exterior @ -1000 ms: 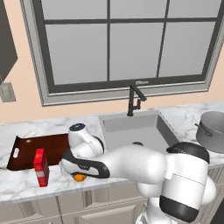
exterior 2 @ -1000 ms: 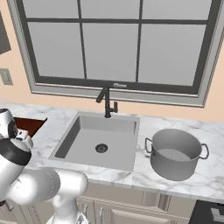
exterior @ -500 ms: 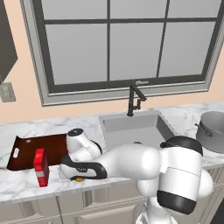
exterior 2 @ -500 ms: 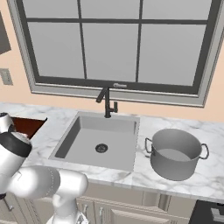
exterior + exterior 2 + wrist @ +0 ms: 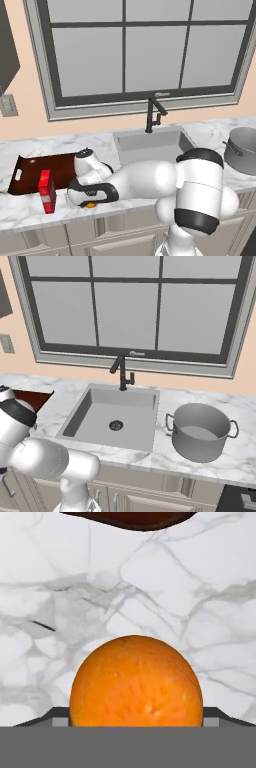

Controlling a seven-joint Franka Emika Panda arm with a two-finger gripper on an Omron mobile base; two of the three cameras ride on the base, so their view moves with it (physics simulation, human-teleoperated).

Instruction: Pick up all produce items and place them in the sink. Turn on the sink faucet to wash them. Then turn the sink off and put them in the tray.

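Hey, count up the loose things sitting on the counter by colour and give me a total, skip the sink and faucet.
Orange: 1, the orange fruit
Red: 1, the box
Reddish-brown: 1, the tray
Grey: 1, the pot
Total: 4

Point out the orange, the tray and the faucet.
orange (image 5: 136,682), hand view, middle of its skin.
tray (image 5: 30,175), left base view, bare floor near its left end.
faucet (image 5: 121,375), right base view, upright stem.
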